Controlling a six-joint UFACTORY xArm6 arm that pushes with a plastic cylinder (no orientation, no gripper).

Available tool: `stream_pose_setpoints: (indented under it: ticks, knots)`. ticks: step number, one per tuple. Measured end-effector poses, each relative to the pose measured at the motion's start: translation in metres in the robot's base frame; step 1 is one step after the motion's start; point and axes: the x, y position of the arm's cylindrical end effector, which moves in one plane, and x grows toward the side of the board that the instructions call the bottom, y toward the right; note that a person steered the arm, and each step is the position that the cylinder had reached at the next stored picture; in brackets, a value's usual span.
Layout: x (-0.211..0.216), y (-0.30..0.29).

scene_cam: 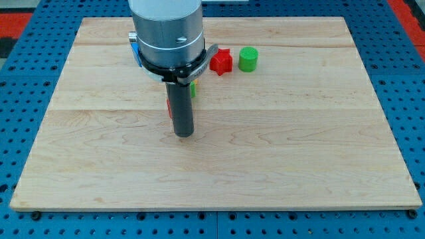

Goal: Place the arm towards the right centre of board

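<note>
We judge that the step in hand is the travel itself: my tip [183, 135] stands a little to the view's left of the middle of the tabletop [299, 166], while the goal, the right centre of the board, lies well apart from it toward the view's right. The next move calls for a plain slide to the view's right at about the same depth; that path looks free of blocks. There are no jaws on this arm, only the rod, so nothing is pinched. A red star-shaped block [221, 62] and a green cylinder [248, 59] sit near the view's top, just beside each other. Behind the rod we see small parts of a blue block [135, 49], a green block [193, 88] and something red [169, 106]; their shapes are hidden.
</note>
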Motion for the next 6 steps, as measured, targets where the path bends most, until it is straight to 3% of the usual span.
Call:
stream_pose_setpoints:
  ticks: [1, 2, 3, 4, 6]
  knots:
    - [0.008, 0.0]
    - [0.042, 0.0]
    - [0.048, 0.054]
    - [0.027, 0.132]
    - [-0.094, 0.264]
